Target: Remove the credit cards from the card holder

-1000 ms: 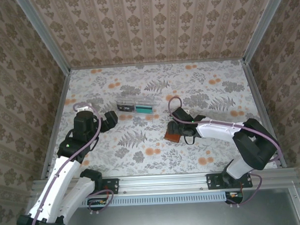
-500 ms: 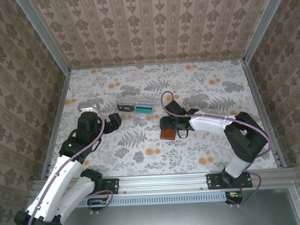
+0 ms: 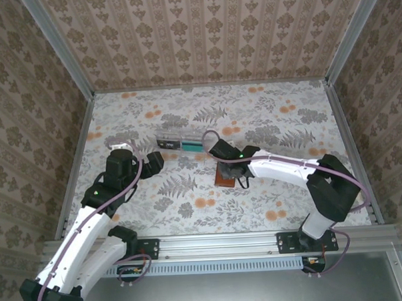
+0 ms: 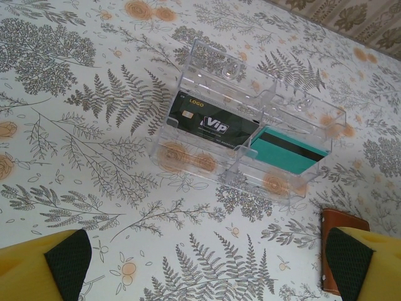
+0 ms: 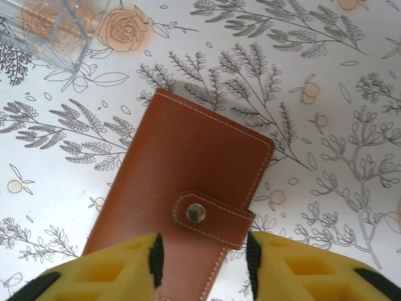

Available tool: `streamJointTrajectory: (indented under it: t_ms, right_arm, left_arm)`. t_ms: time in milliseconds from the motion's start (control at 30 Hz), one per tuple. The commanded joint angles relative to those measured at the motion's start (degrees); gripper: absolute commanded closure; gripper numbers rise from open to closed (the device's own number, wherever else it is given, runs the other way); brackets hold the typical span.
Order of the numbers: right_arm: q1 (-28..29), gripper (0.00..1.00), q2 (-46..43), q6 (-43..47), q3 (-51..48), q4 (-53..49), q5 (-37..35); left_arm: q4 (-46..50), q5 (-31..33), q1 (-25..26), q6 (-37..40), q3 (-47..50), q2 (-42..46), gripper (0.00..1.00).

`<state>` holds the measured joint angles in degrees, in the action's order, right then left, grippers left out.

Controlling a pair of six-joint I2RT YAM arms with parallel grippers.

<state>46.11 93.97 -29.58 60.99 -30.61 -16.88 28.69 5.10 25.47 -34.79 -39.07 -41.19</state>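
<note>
- Landmark: a clear plastic tray (image 4: 247, 135) with two compartments stands on the floral table (image 3: 266, 114).
- Credit cards: a dark "VIP" card (image 4: 213, 122) lies in one tray compartment and a teal card (image 4: 289, 153) in the one next to it. Both are out of the card holder.
- Card holder: the brown leather wallet (image 5: 188, 182) lies flat just beside the tray, on the side nearer the arm bases and to the right. It is folded shut with the snap strap (image 5: 210, 213) fastened.
- Right gripper (image 5: 202, 260): it sits over the wallet's near end, jaws partly drawn in with a gap between them. The pads do not grip the leather.
- Left gripper (image 4: 210, 260): jaws spread wide and holding nothing, near the tray on its arm-base side.
- Progress: in my judgement, largely done. Only a check of the closed wallet for hidden cards is left.
</note>
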Motion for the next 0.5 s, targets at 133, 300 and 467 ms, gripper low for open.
streamJointTrajectory:
  t_ms: [133, 300, 467]
  right_arm:
    - [0.5, 0.6, 6.2, 1.7, 4.8, -4.2, -2.2]
    - [0.6, 0.59, 7.7, 1.5, 4.8, -3.6, -1.2]
    - [0.6, 0.59, 9.8, 1.1, 4.9, -3.1, -0.7]
  left_arm:
    - [-0.7, -0.3, 0.3, 0.1, -0.2, 0.3, 0.0]
    - [-0.9, -0.1, 0.3, 0.1, -0.2, 0.2, 0.0]
    - [-0.9, -0.1, 0.3, 0.2, -0.1, 0.0, 0.0]
